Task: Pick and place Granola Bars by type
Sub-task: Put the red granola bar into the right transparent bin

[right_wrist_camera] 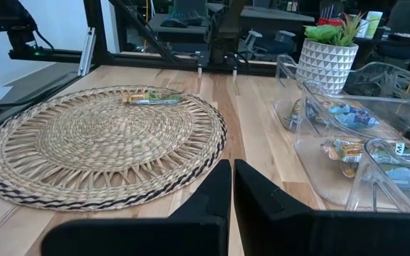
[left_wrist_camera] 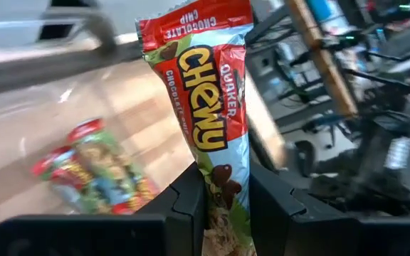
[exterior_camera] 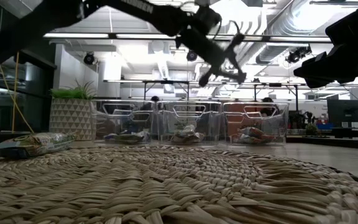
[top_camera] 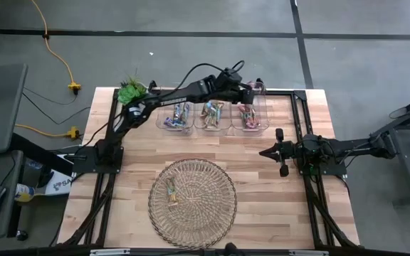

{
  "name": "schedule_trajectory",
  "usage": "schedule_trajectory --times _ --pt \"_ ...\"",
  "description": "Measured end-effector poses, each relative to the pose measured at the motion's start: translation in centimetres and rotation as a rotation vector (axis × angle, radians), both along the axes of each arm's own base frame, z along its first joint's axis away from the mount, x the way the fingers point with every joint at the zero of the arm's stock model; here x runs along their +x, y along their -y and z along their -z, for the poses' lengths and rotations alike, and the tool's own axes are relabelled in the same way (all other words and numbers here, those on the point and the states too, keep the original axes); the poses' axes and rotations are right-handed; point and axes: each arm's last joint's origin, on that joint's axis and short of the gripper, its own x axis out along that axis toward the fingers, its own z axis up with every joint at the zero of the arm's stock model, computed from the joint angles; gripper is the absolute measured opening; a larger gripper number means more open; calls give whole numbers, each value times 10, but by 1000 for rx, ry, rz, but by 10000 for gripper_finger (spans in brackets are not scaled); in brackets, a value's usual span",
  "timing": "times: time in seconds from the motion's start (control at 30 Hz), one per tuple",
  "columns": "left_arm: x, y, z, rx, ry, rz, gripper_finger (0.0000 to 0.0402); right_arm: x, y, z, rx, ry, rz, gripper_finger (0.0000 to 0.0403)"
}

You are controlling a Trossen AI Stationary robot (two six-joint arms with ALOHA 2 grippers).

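A granola bar (left_wrist_camera: pixel 212 107) in a red, blue and green wrapper stands between the fingers of my left gripper (left_wrist_camera: pixel 226 178), which is shut on it. That gripper (top_camera: pixel 250 91) hangs over the right one of three clear bins (top_camera: pixel 248 117) at the table's far side. This bin holds red-wrapped bars (left_wrist_camera: pixel 91 171); the middle bin (top_camera: pixel 212 115) and left bin (top_camera: pixel 179 117) hold other bars. One green and tan bar (top_camera: pixel 171 193) lies flat on the round wicker mat (top_camera: pixel 192 203). My right gripper (right_wrist_camera: pixel 232 185) waits shut at the table's right side, touching nothing. My left gripper pinches the bar between its two fingers (left_wrist_camera: pixel 189 199) on the blue and green lower part of the wrapper (left_wrist_camera: pixel 223 188). The red end of the bar (left_wrist_camera: pixel 191 28) sticks out past the fingertips. The bar is lifted clear, above the right bin.
A potted green plant (top_camera: pixel 129 91) stands at the table's far left corner, beside the left bin. Bare wood (top_camera: pixel 262 213) lies between the mat and the right edge. The black frame rails (top_camera: pixel 301 121) run along the table's sides.
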Motion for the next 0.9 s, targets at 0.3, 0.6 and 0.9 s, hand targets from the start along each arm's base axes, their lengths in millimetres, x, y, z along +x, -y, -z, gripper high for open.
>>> schedule_trajectory --times 0.3,0.6,0.9 --pt "12 -12 45 -94 -58 -69 78 0 0 0 0 0 0 0" --pt "12 -10 61 -166 -120 -186 78 0 0 0 0 0 0 0" --pt "8 -8 66 -196 -185 -186 78 0 0 0 0 0 0 0"
